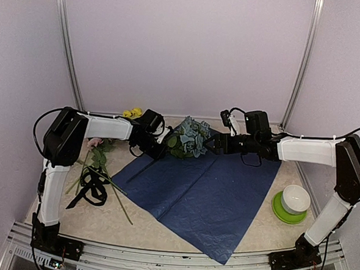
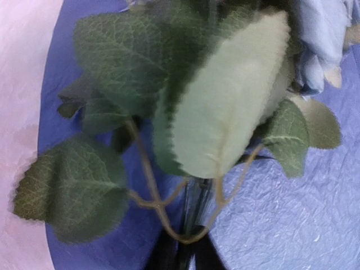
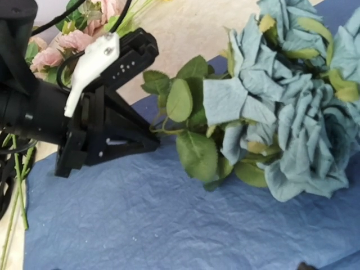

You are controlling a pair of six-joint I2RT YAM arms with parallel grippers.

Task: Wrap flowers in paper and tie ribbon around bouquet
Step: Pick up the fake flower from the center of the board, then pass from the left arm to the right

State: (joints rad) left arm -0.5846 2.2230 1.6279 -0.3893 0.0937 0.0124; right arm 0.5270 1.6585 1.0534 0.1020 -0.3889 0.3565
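The blue-green flowers (image 1: pixel 189 137) lie on the far corner of the dark blue paper (image 1: pixel 207 198). My left gripper (image 1: pixel 162 147) is shut on their thin stems, and the jaws meet round the stems (image 2: pixel 188 242) below the big leaves (image 2: pixel 225 101). The right wrist view shows that same gripper (image 3: pixel 152 135) pinched to a point at the stems, with the blooms (image 3: pixel 304 124) to its right. My right gripper (image 1: pixel 214 143) stands open just right of the blooms and holds nothing. Pink flowers (image 1: pixel 96 143) and yellow flowers (image 1: pixel 132 112) lie at the far left, off the paper. The black ribbon (image 1: pixel 93 188) lies bunched at the left.
A white bowl (image 1: pixel 296 198) stands on a green plate (image 1: pixel 283 214) at the right. Loose green stems (image 1: pixel 118 198) run between the ribbon and the paper's left edge. Pale walls and metal posts close in the back.
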